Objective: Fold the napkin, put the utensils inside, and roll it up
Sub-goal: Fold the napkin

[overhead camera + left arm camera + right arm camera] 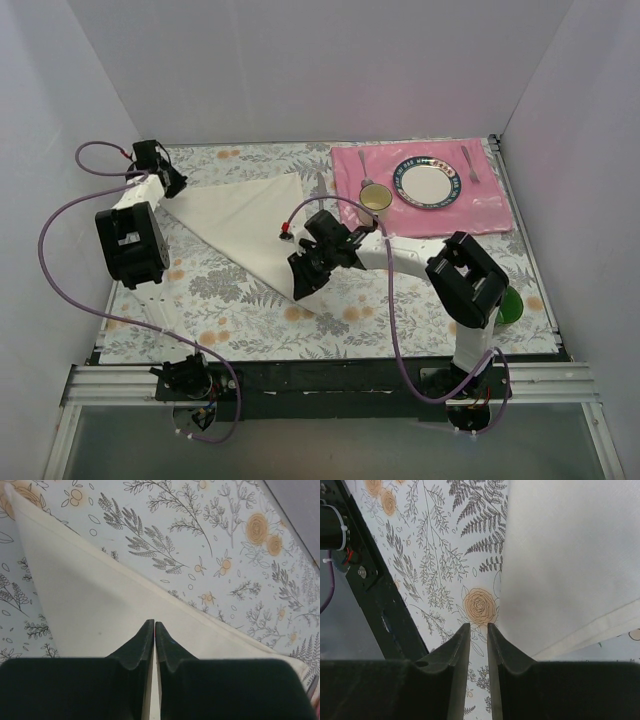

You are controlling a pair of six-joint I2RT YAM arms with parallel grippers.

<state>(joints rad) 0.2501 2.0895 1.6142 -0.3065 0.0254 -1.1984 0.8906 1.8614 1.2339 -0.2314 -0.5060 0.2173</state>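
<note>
The off-white napkin (255,220) lies folded into a triangle on the floral tablecloth. Its short far edge runs across the left wrist view (90,610). My left gripper (172,188) is at the napkin's far-left corner. Its tips (154,622) are shut just over the cloth, and I see nothing pinched between them. My right gripper (303,280) is at the napkin's near corner. Its jaws (478,625) stand a narrow gap apart with only tablecloth showing between them, and the napkin (565,555) lies just to their right. A slim silver knife (320,188) lies beside the napkin's far-right corner.
A pink placemat (490,205) at the back right carries a plate (428,183), a cup (375,198), a spoon (363,160) and a fork (470,165). A green object (510,305) sits behind the right arm. The black base rail (375,595) runs along the table's near edge.
</note>
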